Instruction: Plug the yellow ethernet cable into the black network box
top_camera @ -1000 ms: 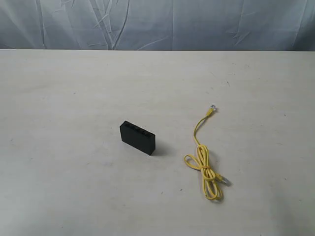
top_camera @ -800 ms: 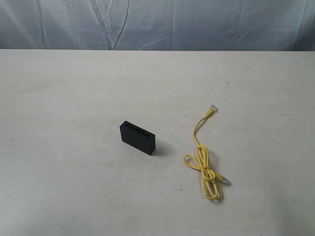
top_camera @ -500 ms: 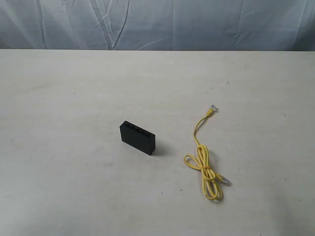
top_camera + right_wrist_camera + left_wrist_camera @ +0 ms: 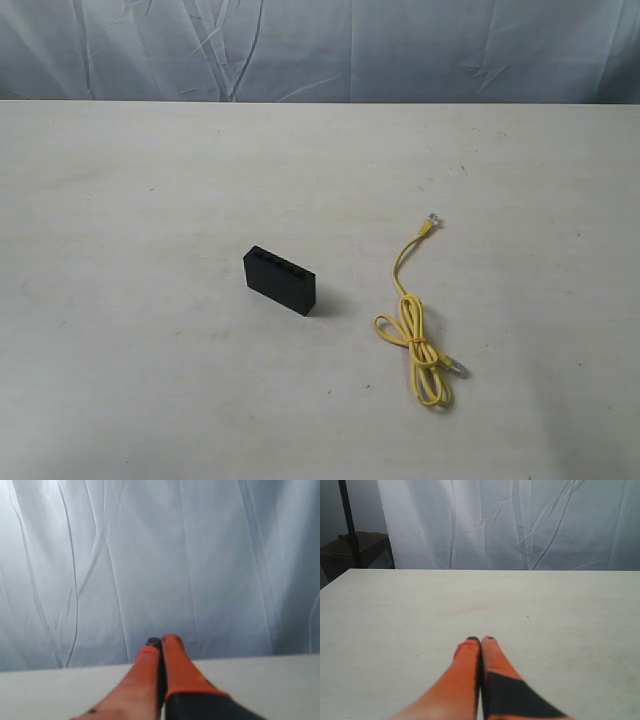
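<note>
Both tools are clenched on nothing. The left tool has its orange fingers pressed together well above bare bench. The right tool is the same, pointed at the backdrop. Neither shows in the exterior view, so I'd say nothing has started.

What could go wrong, biggest thing first:

- **Sliding:** the bench is wide and smooth-looking. My guess is the black network box just slides when a plug gets shoved at it, unless 1 tool pins it.
- **Tipping:** the box sits about mid-bench and seems to stand on a long edge with its port row facing up, so it could tip over too.
- **Tangle:** the yellow ethernet cable lies at 3 to 4 o'clock of the box, apart from it, tied in a loose looped bundle. Grab the wrong bit and the whole tangle drags along, or the free end comes up short.
- **Crooked plug:** the far plug, at the bundle's 12 o'clock, is tiny and easy to pinch crooked. A crooked plug won't seat.

Materials:

- **Bench:** flat, matte off-white, with faint scuffs.
- **Box:** matte black, a hard-edged rectangle.
- **Cable:** thin, bright yellow, floppy.
- **Plugs:** small clear plastic, with the near plug at the bundle's 4 o'clock.
</note>
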Available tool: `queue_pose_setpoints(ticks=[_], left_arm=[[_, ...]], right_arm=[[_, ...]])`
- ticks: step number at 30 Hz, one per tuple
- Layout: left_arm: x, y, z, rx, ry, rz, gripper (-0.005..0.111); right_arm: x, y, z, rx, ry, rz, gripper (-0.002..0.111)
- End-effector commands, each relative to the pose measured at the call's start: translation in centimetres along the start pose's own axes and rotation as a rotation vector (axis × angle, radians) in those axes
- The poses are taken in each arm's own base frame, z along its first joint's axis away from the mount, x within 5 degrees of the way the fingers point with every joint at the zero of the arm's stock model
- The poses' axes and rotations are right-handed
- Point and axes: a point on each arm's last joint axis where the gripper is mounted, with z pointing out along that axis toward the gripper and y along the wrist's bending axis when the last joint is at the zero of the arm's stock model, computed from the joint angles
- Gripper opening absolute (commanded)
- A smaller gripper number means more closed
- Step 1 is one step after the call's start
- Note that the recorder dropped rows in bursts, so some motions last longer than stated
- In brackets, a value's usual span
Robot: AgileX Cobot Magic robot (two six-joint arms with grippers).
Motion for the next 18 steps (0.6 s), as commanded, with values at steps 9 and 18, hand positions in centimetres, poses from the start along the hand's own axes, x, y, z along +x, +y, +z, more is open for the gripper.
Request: queue_pose_setpoints(ticks=[9, 18], left_arm=[[0.0, 0.0, 0.0, 0.001, -0.015, -0.003, 0.0], [0.0, 0.0, 0.0, 0.001, -0.015, -0.003, 0.0]], right_arm=[[-1.7, 0.1, -0.2, -0.003, -0.199, -0.021, 0.0], [-4.9, 0.3, 1.0, 0.004, -0.037, -0.052, 0.0]])
